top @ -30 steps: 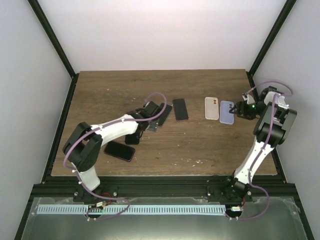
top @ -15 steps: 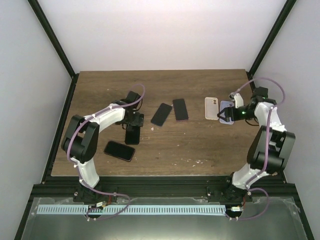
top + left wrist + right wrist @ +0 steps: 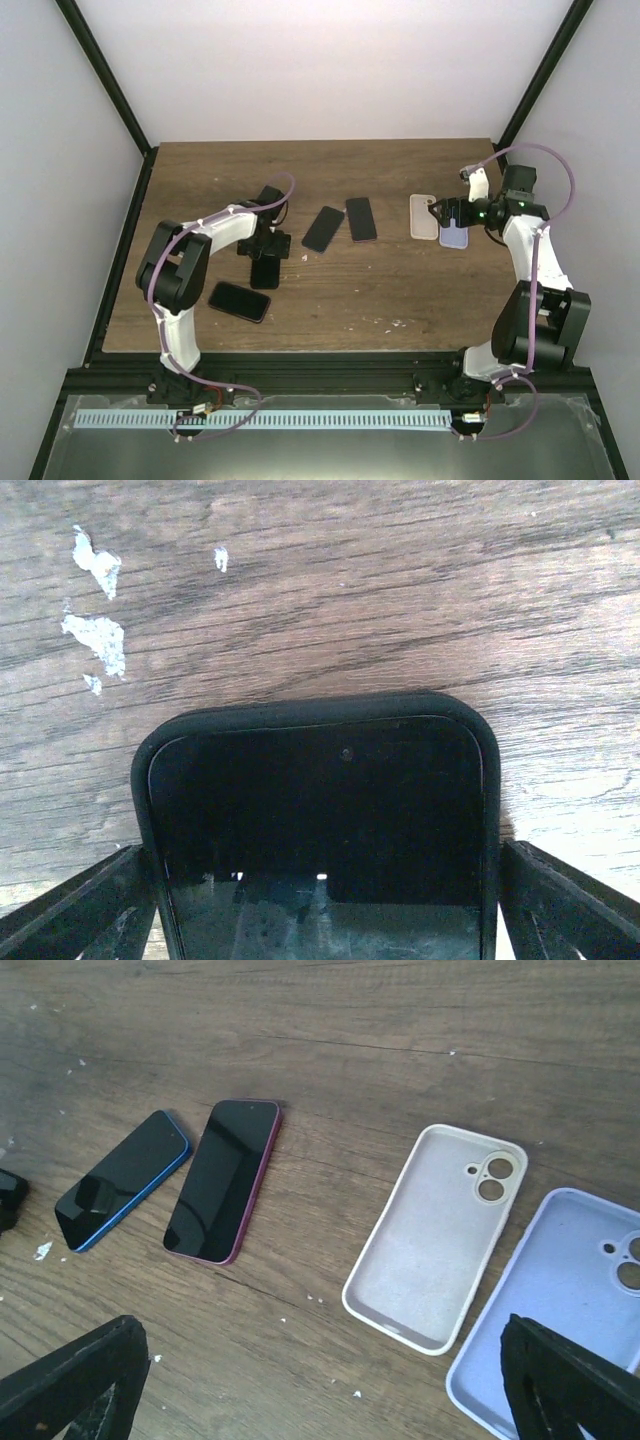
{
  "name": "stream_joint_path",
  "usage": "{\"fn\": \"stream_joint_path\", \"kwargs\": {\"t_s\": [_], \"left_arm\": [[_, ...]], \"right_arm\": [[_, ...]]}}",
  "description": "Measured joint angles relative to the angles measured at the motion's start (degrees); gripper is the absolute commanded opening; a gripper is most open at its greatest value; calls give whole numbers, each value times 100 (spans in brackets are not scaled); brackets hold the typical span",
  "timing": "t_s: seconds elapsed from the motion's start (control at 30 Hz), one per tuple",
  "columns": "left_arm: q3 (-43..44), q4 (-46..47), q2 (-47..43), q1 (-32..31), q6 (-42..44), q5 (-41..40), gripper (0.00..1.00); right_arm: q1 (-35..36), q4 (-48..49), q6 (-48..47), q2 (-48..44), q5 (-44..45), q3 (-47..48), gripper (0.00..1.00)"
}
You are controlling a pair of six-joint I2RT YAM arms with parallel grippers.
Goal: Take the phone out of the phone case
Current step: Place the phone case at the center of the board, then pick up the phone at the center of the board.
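Both pincers now stand with jaws apart. From the bare blue phone [image 3: 125,1180], the left gripper [image 3: 266,244] has swung over to straddle the phone [image 3: 320,830], still seated in its black phone case [image 3: 320,706] on the table [image 3: 400,580]. The right gripper [image 3: 447,212] has widened over the empty lavender case [image 3: 570,1300]. Extraction looks about to begin.

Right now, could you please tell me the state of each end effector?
Left end effector: open, straddling the phone.
Right end effector: open, empty.

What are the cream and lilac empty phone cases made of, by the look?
The cream empty phone case looks like soft silicone or rubber: matt inside, rounded lip. The lilac empty phone case seems the same, matt, without glare.
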Motion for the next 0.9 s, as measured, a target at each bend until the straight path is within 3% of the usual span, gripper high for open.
{"fn": "stream_joint_path", "kwargs": {"t_s": [0.53,0.8,0.9], "left_arm": [[33,-190,15,0,-7,24,90],[133,-444,44,0,116,83,59],[170,-511,52,0,107,120,54]], "right_arm": [[0,138,297,-26,-208,-107,90],[0,114,374,-26,-297,-92,85],[0,109,409,-26,-313,-92,84]]}}
